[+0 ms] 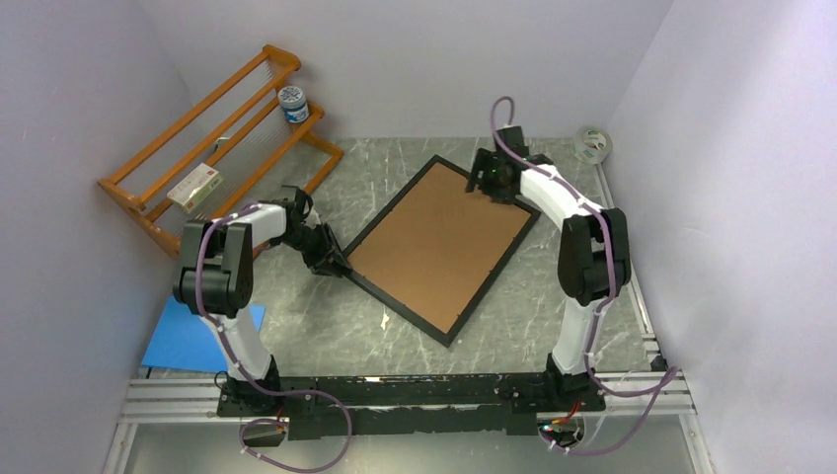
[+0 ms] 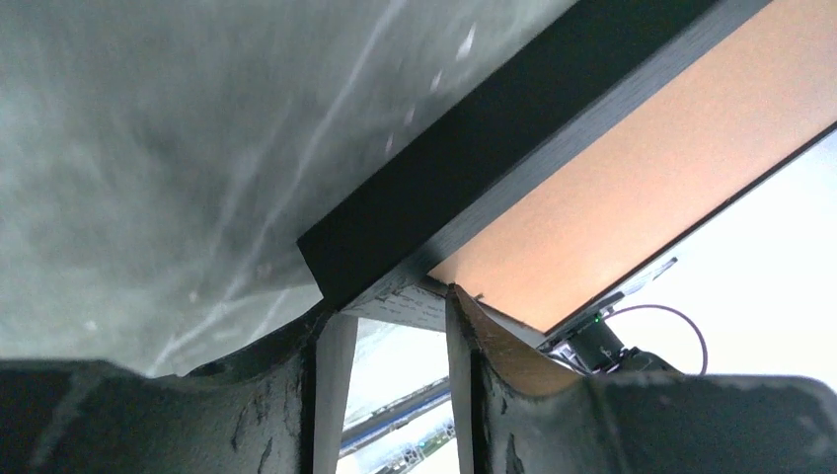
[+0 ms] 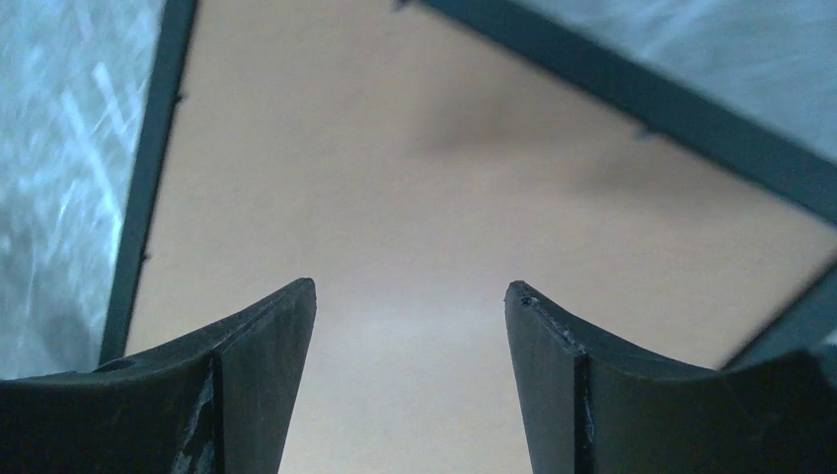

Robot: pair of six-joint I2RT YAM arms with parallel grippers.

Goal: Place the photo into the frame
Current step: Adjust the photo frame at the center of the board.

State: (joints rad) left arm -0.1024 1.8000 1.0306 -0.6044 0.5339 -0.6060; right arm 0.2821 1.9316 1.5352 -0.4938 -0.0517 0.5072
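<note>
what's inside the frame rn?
The brown backing board fills the frame, rim to rim. No photo is visible; whether one lies under the board can't be seen.

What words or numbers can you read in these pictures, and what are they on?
Box on the rack: it has print, too small to read.
Tub: label too blurred to read.
Tape roll: nothing readable.
Frame and board: no words on them.
So no text here can be read.
</note>
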